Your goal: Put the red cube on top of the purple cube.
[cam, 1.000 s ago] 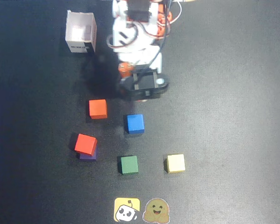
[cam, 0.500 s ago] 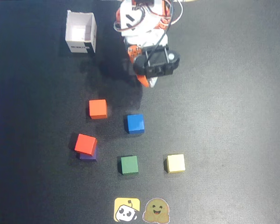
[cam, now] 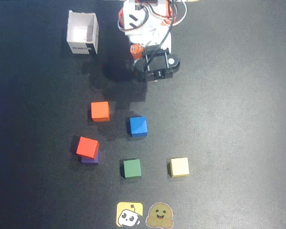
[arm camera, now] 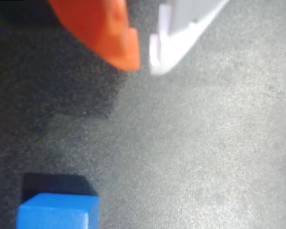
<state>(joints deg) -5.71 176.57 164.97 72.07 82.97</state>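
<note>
The red cube (cam: 87,147) sits on top of the purple cube (cam: 90,160), skewed, so only a sliver of purple shows below it in the overhead view. Just above this stack lies the orange cube (cam: 100,111); the blue cube (cam: 137,126) is to the right, the green cube (cam: 132,168) and yellow cube (cam: 179,167) lower right. Two stickers (cam: 144,214) lie near the bottom edge, a white box (cam: 82,33) at upper left. The end effector (arm camera: 144,61) hangs well apart from the stack, empty, its orange and white tips nearly together above the bare table (cam: 238,119).
</note>
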